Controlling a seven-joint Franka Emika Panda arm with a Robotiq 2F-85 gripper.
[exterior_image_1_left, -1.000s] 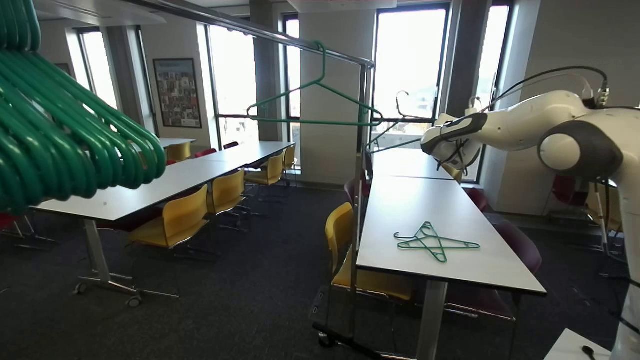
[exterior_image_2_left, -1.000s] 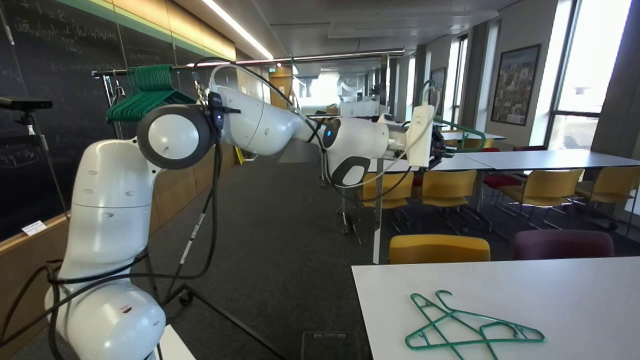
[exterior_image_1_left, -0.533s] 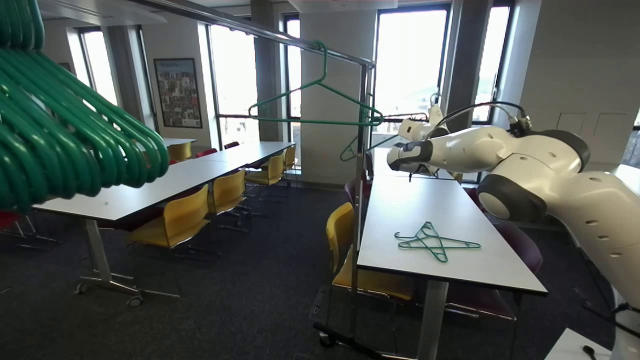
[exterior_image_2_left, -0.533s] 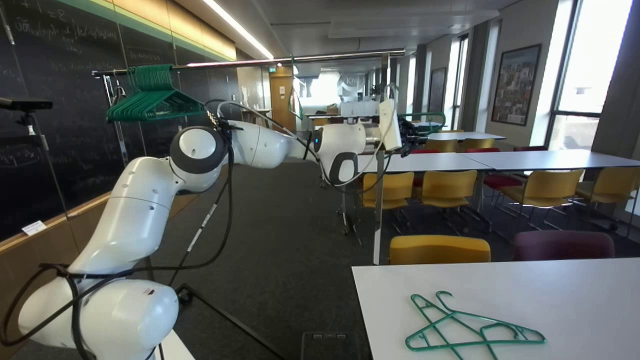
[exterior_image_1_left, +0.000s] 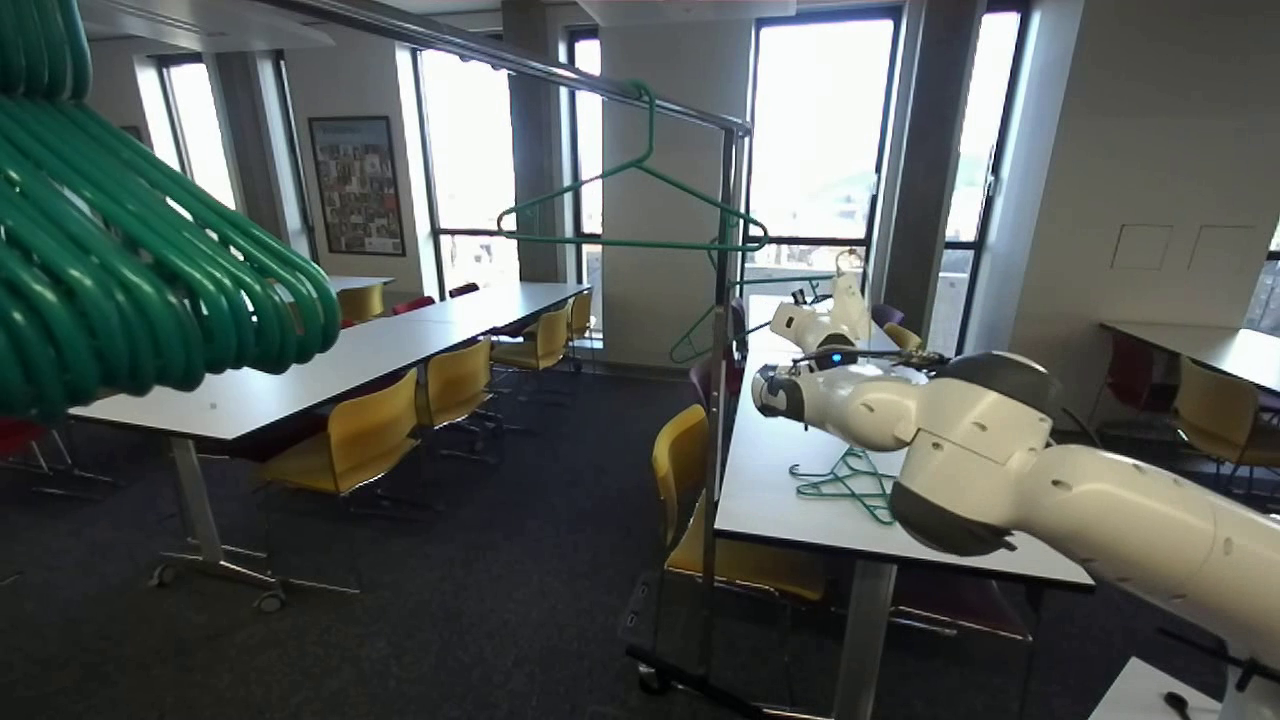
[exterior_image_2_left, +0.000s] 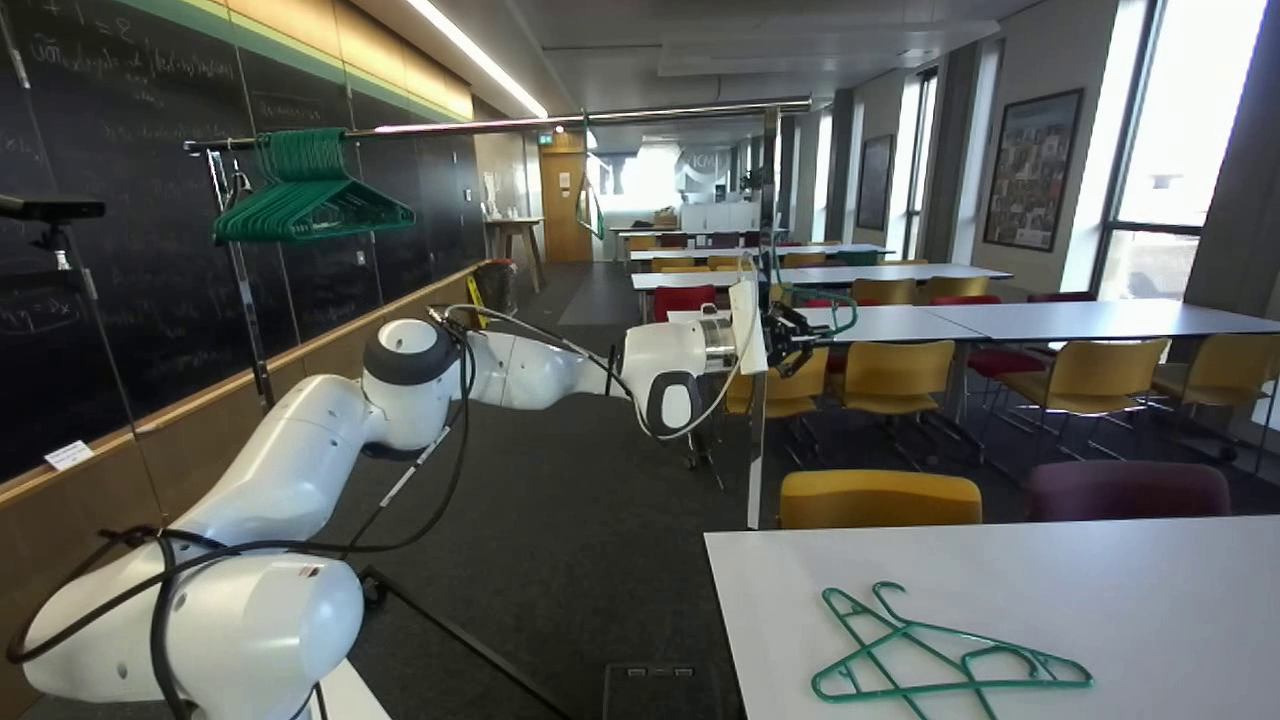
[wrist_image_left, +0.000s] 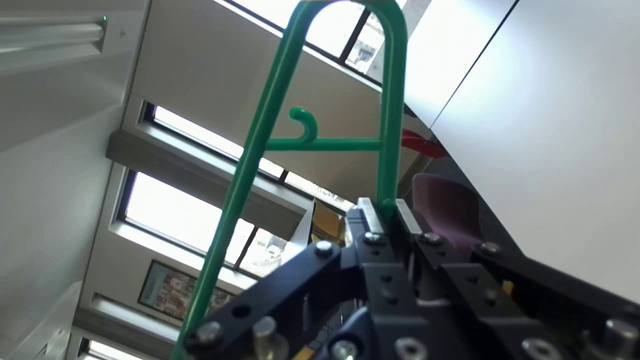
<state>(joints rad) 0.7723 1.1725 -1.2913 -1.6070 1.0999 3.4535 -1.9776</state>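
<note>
1. Gripper (wrist_image_left: 388, 212): jaws almost together, pinching one tube of the green hanger (wrist_image_left: 391, 125), a little in from its rounded end. Nothing else in the jaws that I can see.
2. Green hanger is up in the air. Wrist view: rounded end at 12 o'clock from the jaws, far side running off to 8.
3. Step, my read: carrying stage, hanger gripped, not released. Next move calls for keeping the pinch and going slow; hold is off-centre, so it could swivel.
4. Main edge: rack upright (exterior_image_2_left: 757, 450), just beside the gripper at 7 o'clock in an exterior view. In an exterior view the upright (exterior_image_1_left: 715, 400) cuts across the green hanger's outline; real gap can't be judged. Allow for both hanger ends, not just the jaws.
5. Above: rail (exterior_image_2_left: 690, 112), 11 o'clock from gripper in an exterior view. Bears a hanger bundle (exterior_image_2_left: 300, 165) between 9 and 10, plus a lone hanger (exterior_image_1_left: 630, 243).
6. Below: table (exterior_image_2_left: 1180, 620) at 4 o'clock, loose hangers (exterior_image_2_left: 940, 689) crossed on it at 5.
7. Wrist view: purple chair (wrist_image_left: 445, 205) at 3 o'clock; depth unclear.
8. Most swing room seems to be over the aisle floor (exterior_image_2_left: 560, 520), 7 to 8 o'clock.
</note>
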